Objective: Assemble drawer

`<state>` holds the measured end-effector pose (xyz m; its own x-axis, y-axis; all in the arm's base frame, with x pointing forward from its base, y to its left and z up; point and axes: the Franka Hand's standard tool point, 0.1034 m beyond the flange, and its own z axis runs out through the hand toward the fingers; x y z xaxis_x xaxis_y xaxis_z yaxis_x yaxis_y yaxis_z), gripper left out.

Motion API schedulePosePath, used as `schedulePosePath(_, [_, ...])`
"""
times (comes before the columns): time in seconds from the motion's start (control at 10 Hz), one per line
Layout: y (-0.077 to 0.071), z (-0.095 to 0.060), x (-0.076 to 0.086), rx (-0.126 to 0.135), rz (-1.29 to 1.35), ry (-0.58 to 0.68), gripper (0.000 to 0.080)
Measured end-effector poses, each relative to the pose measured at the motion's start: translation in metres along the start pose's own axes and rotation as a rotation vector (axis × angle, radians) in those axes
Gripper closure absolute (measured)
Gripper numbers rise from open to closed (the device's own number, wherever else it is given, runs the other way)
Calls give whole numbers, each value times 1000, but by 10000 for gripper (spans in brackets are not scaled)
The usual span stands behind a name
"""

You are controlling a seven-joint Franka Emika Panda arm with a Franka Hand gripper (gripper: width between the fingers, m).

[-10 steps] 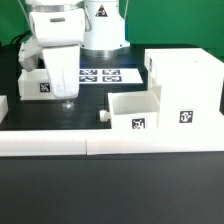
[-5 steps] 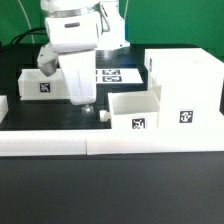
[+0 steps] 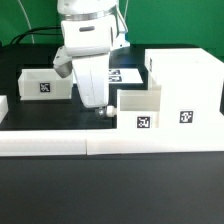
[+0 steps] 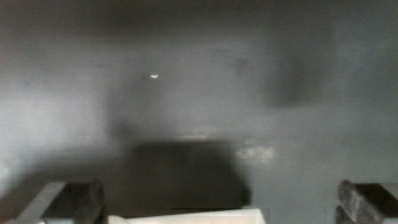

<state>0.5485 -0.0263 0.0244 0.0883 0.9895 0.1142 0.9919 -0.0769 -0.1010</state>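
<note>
The drawer's tall open-fronted housing (image 3: 185,85) stands at the exterior view's right. One shallow white tray (image 3: 142,110) sits against its left side, with its knob (image 3: 104,112) pointing left. A second tray (image 3: 44,84) lies at the far left. My gripper (image 3: 95,102) hangs just above the table at the first tray's knob end. In the blurred wrist view the gripper (image 4: 217,205) is open, with dark fingers (image 4: 71,202) wide apart and a white edge (image 4: 187,217) low between them.
A long low white border wall (image 3: 100,145) runs along the front of the black table. The marker board (image 3: 120,74) lies behind the gripper. A white robot base stands at the back.
The arm has moved from beside the left tray toward the exterior view's right, to the knob end of the middle tray. That tray's tag sits slightly further right than before.
</note>
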Motion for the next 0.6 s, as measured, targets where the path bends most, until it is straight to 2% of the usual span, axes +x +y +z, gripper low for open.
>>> schedulePosePath(0.6, [1,0,1,-2,47,-1,150])
